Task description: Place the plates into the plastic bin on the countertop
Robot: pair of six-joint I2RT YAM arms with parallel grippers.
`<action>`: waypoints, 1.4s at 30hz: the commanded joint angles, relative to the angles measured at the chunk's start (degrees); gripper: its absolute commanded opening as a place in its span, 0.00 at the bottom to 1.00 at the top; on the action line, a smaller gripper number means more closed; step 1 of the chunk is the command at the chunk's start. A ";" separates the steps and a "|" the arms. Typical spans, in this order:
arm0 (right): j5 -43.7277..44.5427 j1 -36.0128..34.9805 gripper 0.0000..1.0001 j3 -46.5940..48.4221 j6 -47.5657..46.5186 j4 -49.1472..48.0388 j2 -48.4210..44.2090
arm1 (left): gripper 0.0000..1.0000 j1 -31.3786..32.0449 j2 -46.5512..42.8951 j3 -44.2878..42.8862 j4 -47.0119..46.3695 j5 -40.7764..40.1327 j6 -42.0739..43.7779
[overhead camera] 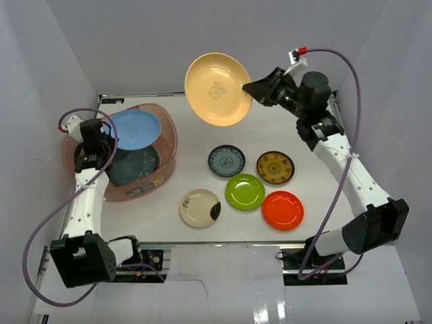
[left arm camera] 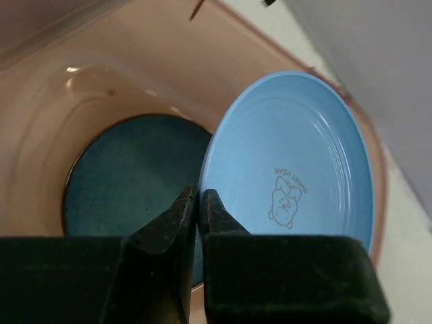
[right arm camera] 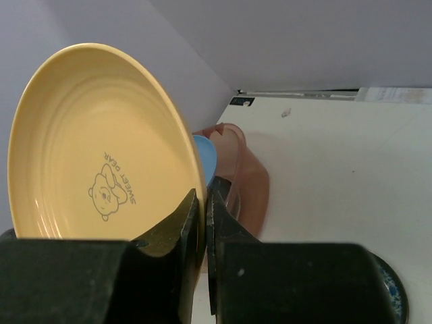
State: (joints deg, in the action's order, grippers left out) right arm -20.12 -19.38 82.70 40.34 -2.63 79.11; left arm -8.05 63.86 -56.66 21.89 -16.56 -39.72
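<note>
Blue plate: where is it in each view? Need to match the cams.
Top external: blue plate, left side, tilted over the plastic bin.
Left wrist: right of centre, rim pinched in the left gripper.
Right wrist: thin sliver at centre, behind the yellow plate.
Shared landmark: the plastic bin, in all three.

Plastic bin [overhead camera: 170, 145] lies left of five plates [overhead camera: 244, 192] (clustered).

The white-and-black left arm reaches forward, elbow bent; the black two-finger left gripper [left arm camera: 199, 201] pinches the rim of a tilted round pale blue plate [left arm camera: 297, 162]. The right arm stretches high and far forward, the right gripper [right arm camera: 202, 202] clamped edge-on upon a raised round pale yellow plate [right arm camera: 94, 142]
</note>
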 commanded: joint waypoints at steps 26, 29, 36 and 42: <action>26.44 -30.02 0.08 35.43 -8.96 5.36 44.02 | 0.80 -3.20 0.50 10.17 -2.02 -1.64 -6.76; 28.20 -31.42 0.08 38.41 -9.31 4.65 47.44 | 0.89 -3.11 -7.14 9.38 -3.43 -2.33 -7.82; 31.72 -35.20 0.08 44.83 -12.30 4.22 55.35 | 0.91 -0.48 -13.75 -0.20 -0.97 -0.69 -2.74; 34.79 -38.01 0.08 44.57 -14.76 1.41 58.26 | 0.90 4.80 -16.39 1.81 -2.38 17.42 2.37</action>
State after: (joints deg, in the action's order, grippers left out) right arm 11.64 -56.36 124.51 27.33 4.56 136.92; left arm -5.50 48.16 -56.60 18.22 -9.65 -41.10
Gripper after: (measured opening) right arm 0.098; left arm 0.902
